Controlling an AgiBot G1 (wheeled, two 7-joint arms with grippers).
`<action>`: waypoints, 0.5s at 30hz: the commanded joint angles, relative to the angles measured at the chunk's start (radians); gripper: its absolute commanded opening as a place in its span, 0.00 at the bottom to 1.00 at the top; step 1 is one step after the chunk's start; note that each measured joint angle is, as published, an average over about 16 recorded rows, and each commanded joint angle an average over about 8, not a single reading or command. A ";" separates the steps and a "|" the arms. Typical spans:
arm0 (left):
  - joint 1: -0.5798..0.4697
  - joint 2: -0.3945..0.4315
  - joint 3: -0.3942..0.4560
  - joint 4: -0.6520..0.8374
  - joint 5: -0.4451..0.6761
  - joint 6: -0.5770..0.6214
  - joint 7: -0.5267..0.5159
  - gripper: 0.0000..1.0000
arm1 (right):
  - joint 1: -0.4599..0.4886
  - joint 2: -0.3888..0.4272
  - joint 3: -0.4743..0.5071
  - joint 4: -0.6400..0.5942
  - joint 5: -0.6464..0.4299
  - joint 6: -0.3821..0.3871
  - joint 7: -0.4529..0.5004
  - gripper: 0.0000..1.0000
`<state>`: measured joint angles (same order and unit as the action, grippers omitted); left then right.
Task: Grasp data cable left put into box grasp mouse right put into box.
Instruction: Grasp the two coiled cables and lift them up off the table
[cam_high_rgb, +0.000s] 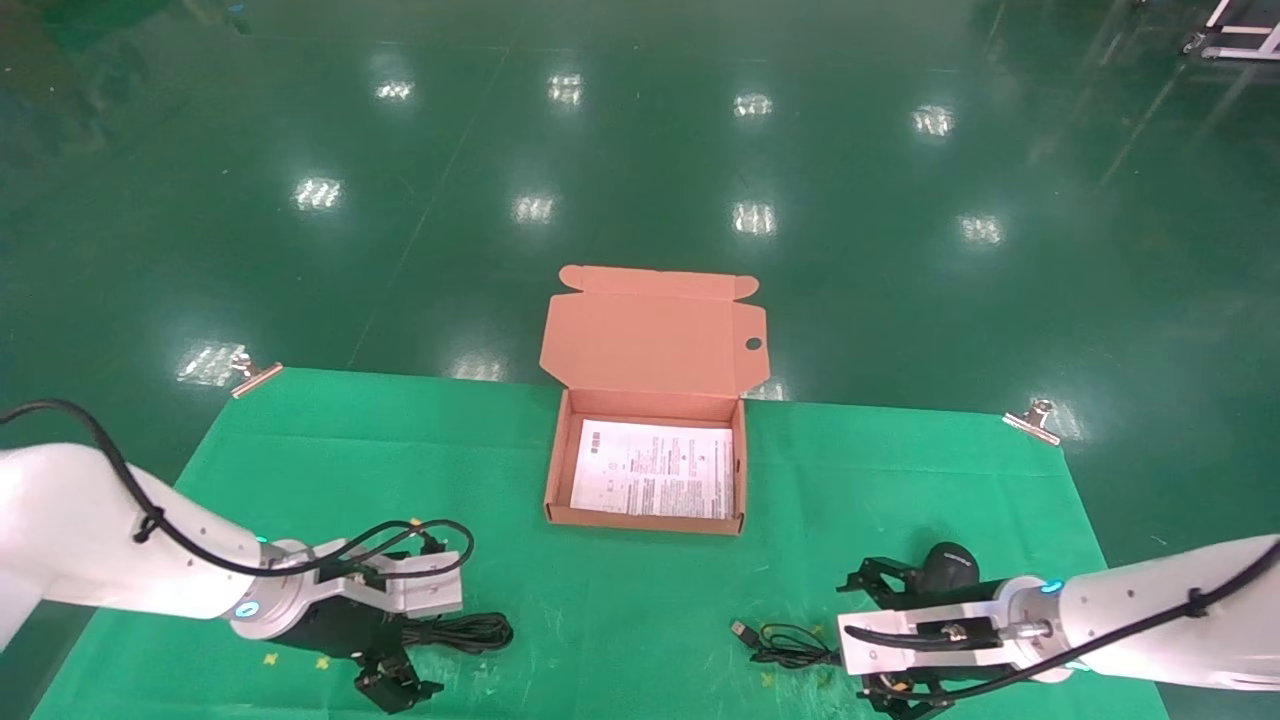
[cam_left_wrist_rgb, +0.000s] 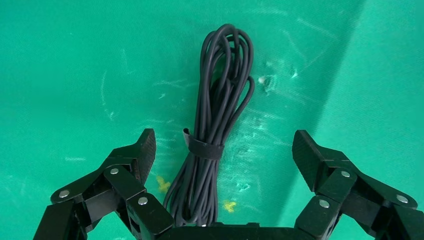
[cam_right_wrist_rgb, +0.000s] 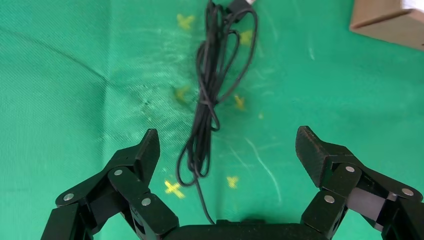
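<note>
While the left gripper (cam_left_wrist_rgb: 223, 150) straddles the data cable (cam_left_wrist_rgb: 215, 125) near the mat's front-left, jaws wide and empty, it should descend centred on the tie, then close. The right gripper (cam_right_wrist_rgb: 227, 147) waits spread, empty.

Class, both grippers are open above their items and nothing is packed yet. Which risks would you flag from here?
1. The left gripper straddles the data cable; gripped away from the tie, its loops might sag or snag on the box wall.
2. The right gripper sits over the mouse cord, not the mouse; it could grab cord only.
</note>
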<state>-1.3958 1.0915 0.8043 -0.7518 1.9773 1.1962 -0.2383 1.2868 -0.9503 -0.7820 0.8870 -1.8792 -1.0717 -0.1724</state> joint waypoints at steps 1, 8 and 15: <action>-0.007 0.011 0.001 0.037 0.002 -0.012 0.022 0.84 | 0.005 -0.020 -0.002 -0.044 0.002 0.010 -0.030 0.94; -0.012 0.029 0.003 0.095 0.005 -0.035 0.058 0.00 | 0.009 -0.053 0.001 -0.116 0.013 0.033 -0.067 0.06; -0.012 0.029 0.003 0.096 0.004 -0.037 0.057 0.00 | 0.009 -0.054 0.004 -0.117 0.016 0.034 -0.067 0.00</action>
<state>-1.4081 1.1205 0.8073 -0.6556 1.9817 1.1596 -0.1804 1.2958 -1.0047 -0.7788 0.7696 -1.8633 -1.0380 -0.2392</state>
